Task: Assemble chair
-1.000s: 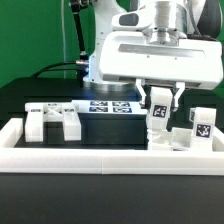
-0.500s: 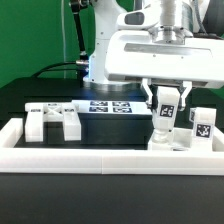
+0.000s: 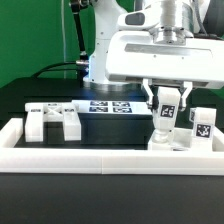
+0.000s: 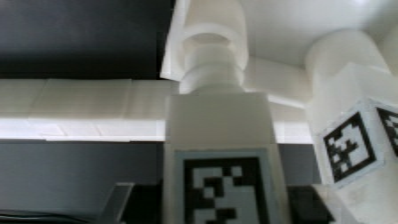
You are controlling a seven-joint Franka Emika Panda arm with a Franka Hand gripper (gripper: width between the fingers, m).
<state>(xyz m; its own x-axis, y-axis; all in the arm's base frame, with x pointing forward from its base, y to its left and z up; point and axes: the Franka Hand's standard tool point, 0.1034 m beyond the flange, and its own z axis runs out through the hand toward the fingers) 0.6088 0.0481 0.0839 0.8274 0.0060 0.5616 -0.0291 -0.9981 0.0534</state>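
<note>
My gripper (image 3: 166,106) is shut on a white chair post (image 3: 164,122) with a black-and-white tag, held upright inside the exterior view's right end of the frame. In the wrist view the post (image 4: 221,130) fills the middle between my dark fingers (image 4: 139,205). A second tagged chair piece (image 3: 202,124) stands just to the right of it and also shows in the wrist view (image 4: 356,140). More white chair pieces (image 3: 52,118) sit at the exterior view's left.
The long low white border frame (image 3: 100,152) runs along the front and sides. The marker board (image 3: 110,107) lies flat in the middle. The robot's base stands at the back.
My gripper has shifted a little toward the exterior view's right with the post in it, then held still.
</note>
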